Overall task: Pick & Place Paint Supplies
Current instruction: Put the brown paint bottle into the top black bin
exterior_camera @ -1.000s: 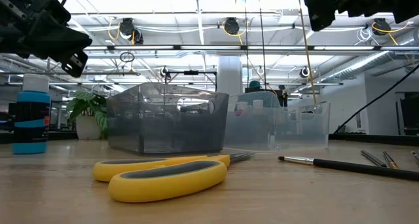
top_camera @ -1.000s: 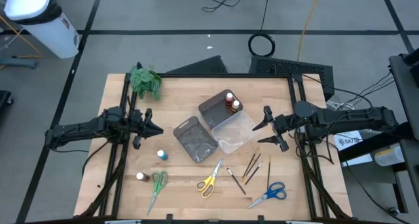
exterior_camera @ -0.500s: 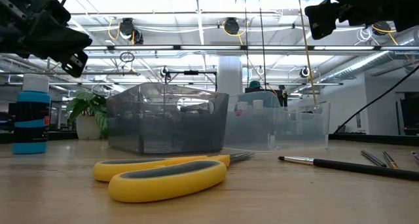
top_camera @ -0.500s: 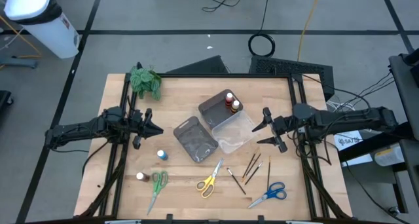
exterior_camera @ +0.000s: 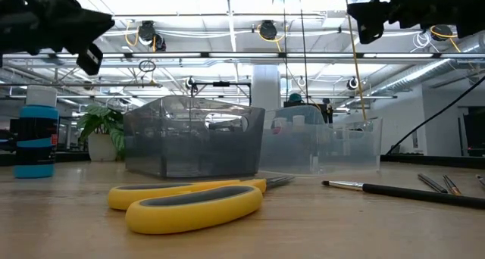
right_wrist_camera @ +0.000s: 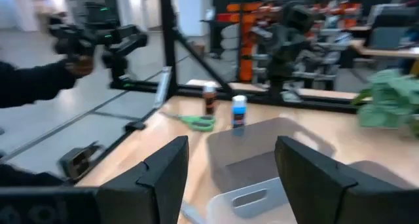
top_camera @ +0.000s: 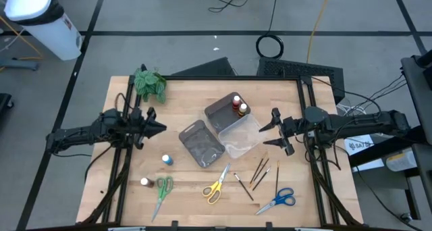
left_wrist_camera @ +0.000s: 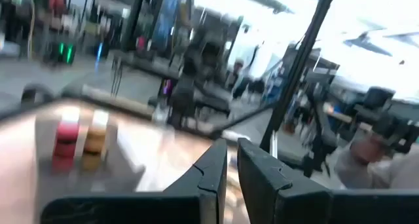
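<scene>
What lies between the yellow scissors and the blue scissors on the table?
In the high view, several thin brushes lie between the yellow scissors and the blue scissors.

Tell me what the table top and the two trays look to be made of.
Table top: pale wood, seemingly matte; plank seams and grain show.
Grey tray: probably smoky translucent plastic, glossy.
Clear tray: likely clear plastic; the wood shows through its walls.

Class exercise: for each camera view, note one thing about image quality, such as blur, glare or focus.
High view: evenly lit, sharp. Low view: yellow scissors close up and soft, bright ceiling lights behind. Left wrist view: heavily smeared, the white-capped red bottle streaked. Right wrist view: mildly soft, the white-capped blue bottle readable.
</scene>
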Available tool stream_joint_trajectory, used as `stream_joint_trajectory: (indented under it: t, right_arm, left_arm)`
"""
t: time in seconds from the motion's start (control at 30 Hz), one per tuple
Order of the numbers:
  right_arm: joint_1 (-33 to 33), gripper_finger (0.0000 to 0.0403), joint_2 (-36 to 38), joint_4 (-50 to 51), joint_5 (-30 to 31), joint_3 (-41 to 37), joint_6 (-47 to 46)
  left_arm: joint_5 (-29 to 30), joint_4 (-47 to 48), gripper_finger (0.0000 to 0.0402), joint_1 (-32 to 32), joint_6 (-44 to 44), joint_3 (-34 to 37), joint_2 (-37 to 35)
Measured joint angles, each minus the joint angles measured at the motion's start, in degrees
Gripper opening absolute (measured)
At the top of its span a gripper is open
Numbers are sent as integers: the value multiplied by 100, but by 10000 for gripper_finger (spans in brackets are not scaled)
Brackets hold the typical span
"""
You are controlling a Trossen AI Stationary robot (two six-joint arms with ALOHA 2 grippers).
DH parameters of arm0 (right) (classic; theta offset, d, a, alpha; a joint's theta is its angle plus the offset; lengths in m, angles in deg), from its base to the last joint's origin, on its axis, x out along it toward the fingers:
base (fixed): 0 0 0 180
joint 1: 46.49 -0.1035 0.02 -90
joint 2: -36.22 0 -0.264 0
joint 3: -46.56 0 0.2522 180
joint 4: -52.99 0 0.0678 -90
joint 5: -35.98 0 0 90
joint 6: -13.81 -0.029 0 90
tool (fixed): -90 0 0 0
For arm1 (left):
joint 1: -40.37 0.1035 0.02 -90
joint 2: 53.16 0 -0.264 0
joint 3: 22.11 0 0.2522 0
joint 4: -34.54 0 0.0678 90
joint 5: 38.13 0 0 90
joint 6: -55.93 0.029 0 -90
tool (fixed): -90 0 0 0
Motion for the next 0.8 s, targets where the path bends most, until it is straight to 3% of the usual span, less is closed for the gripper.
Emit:
stream_joint_trajectory:
  t: [0.13, 0.23, 0.37, 0.47, 0.6, 0.8]
  right_arm:
    - [4, 212, -2, -232, 402, 0, 113]
    - [6, 212, -2, -466, 425, 0, 114]
    - [6, 212, 0, -684, 409, 0, 73]
    - [6, 212, -2, -702, 408, 0, 61]
    - [6, 212, -2, -723, 408, 0, 130]
    - [6, 212, 0, -551, 408, 0, 26]
  left_arm:
    - [359, -380, 47, 0, -196, -9, -4]
    - [667, -456, 47, -12, -897, -14, 1]
    - [708, -18, 47, -166, -856, -511, 343]
    - [1272, 399, 47, -483, -728, -1365, 1009]
    - [1612, 1350, 47, -1037, -923, -3001, 2309]
    - [2183, 4907, 77, -1753, -1107, -5663, 4385]
